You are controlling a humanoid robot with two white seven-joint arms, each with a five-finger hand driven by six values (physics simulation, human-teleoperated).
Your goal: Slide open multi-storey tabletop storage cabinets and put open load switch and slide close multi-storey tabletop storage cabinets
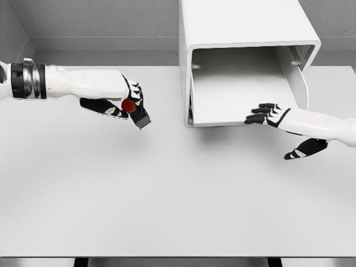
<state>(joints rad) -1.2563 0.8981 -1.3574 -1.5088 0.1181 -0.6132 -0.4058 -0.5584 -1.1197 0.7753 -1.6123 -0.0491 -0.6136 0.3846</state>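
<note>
Nearest the camera stretches one bare white table [167, 211], its front edge running along the bottom of the head view. Farther back, right of the middle, stands one white storage cabinet [245, 33] with a single drawer [239, 89] slid out toward the robot, its shallow tray facing up. At the drawer's front right corner lies the right hand [268, 114], its dark fingers [257, 118] stretched out flat and close together, pointing left and touching the drawer's front lip, the thumb hanging lower and apart. Well to the left of the cabinet, above the table, the left hand [125, 103] is closed around the one load switch [136, 111], a small dark block with a red round part showing between the fingers. Its long axis tilts, the dark lower end pointing down and to the right, toward the drawer.
</note>
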